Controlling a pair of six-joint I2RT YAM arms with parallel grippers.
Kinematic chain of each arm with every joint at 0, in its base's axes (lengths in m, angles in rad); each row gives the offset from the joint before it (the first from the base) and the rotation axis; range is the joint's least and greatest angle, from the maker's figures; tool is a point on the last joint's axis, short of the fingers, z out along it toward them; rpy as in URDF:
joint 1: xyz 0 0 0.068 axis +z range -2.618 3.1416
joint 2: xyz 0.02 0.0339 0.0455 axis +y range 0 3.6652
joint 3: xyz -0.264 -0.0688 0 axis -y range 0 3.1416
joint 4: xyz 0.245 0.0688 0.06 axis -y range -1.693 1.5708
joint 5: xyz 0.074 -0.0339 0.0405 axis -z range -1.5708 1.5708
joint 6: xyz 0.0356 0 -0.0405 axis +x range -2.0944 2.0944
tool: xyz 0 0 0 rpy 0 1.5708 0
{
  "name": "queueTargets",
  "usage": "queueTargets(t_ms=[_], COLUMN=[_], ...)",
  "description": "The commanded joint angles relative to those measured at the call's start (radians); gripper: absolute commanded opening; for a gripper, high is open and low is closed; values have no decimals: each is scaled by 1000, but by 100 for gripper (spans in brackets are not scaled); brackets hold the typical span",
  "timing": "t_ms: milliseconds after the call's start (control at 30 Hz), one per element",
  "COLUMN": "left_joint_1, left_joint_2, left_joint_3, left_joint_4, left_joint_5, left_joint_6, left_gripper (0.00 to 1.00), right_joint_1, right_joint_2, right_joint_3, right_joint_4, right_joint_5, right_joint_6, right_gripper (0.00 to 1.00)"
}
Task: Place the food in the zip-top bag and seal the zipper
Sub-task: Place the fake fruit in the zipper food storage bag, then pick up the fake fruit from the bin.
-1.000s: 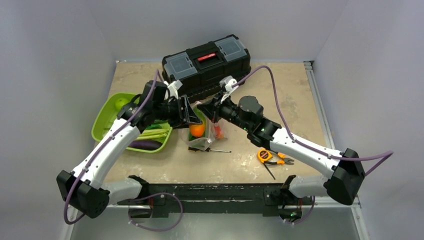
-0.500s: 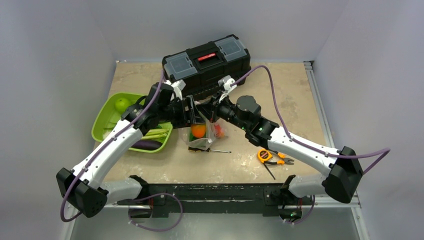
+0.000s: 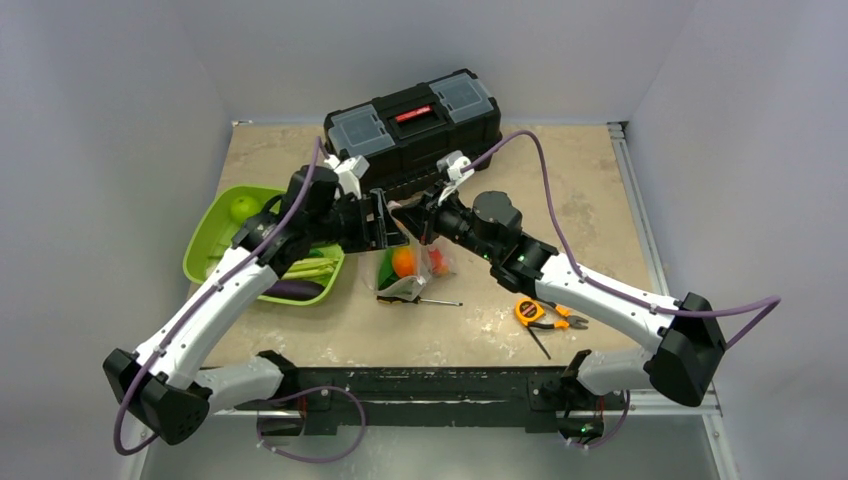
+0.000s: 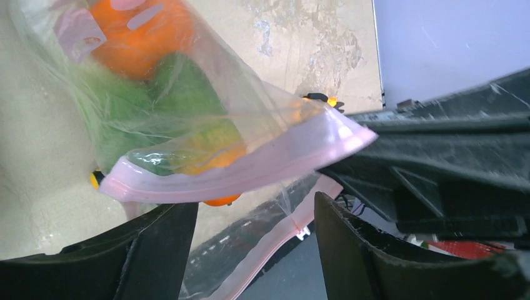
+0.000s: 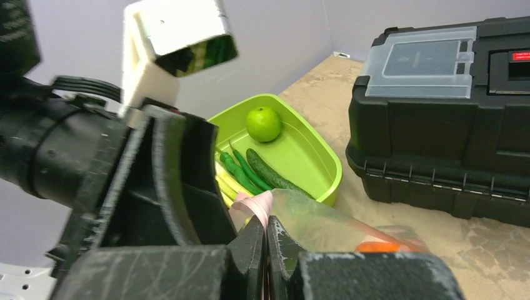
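Note:
The clear zip-top bag (image 3: 407, 272) hangs between my two grippers just above the table. It holds an orange piece (image 3: 402, 260), a green piece (image 4: 169, 94) and a red piece (image 3: 437, 262). My right gripper (image 5: 265, 222) is shut on the pink zipper strip (image 5: 259, 203) at the bag's top corner. My left gripper (image 4: 255, 215) is open at the bag's mouth. One pink zipper lip (image 4: 250, 165) lies just beyond its fingertips and the other lip (image 4: 281, 244) runs between its fingers. In the top view the grippers face each other, left (image 3: 387, 220) and right (image 3: 413, 220).
A lime-green tray (image 3: 207, 245) at the left holds a green apple (image 3: 243, 207), green vegetables and an eggplant (image 3: 292, 289). A black toolbox (image 3: 415, 125) stands behind the grippers. A screwdriver (image 3: 432, 300), an orange tape measure (image 3: 528, 311) and pliers (image 3: 562, 321) lie on the table.
My left gripper has opened wider at the bag's mouth and the left arm has shifted. The right gripper has kept its hold on the bag in nearly the same place.

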Motion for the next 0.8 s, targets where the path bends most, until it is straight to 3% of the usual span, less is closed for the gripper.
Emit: queueTargets(t_ms=[0,333,567,700,767], left_joint_1=[1,4,14,72,157], left_joint_2=[-94,-289,-392,-379,-352], left_joint_3=[38,49,-61,-139,-166], left_joint_4=[12,-68,-49,-11,5], left_joint_5=[-60,-445,-857,-943,-930], left_joint_6=[95,255,303,344,335], left_gripper=[67,71,92,97,100], right_joint_1=[7,6,7,6,6], right_joint_2=[-34,-42,-38,-41,-42], right_joint_3=[44,38,32,27,27], right_joint_4=[46,36,40,39,39], right_joint_5=[29,41,36,35,36], right_joint_6=[-20,-28,-27,-28,-27], right_gripper=[0,0,0,0,0])
